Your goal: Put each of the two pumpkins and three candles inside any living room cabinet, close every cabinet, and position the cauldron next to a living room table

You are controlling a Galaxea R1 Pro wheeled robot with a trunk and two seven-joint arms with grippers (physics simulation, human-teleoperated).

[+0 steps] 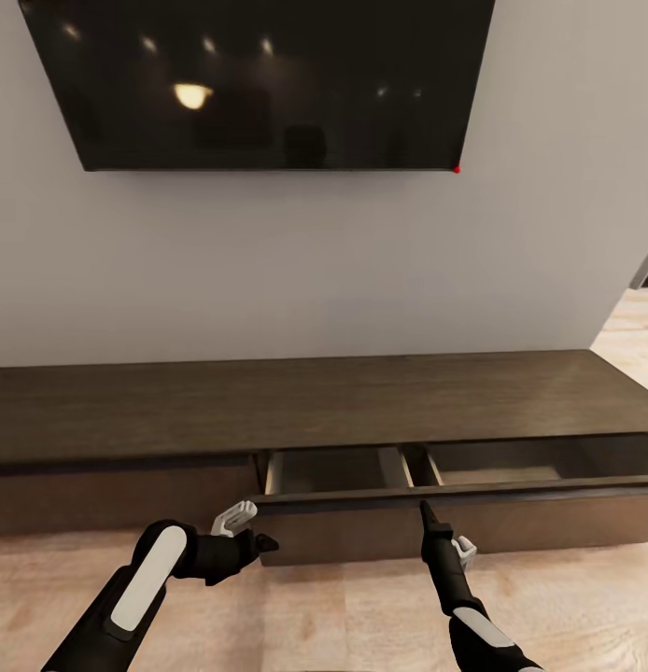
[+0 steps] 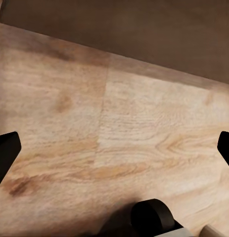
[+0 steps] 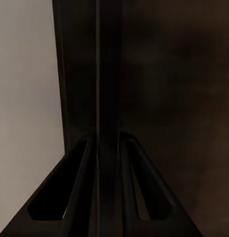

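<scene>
Left hand [image 1: 265,540] low over the wood floor [image 1: 343,616], just near of the cabinet [image 1: 315,401], fingers spread wide apart, holding nothing. Cabinet runs along the far wall under the TV [image 1: 268,84]; its long drawer [image 1: 455,504] is pulled out, pale interior showing. Right hand [image 1: 426,510] points up at the drawer front's top edge, fingers [image 3: 79,197] pinched on that edge.

arms: black shells with white oval panels
wrists: pale grey brackets
left hand [image 1: 265,541]: black
right hand [image 1: 425,511]: black, slim tapering fingers [image 3: 82,192] with cut-out slots
</scene>
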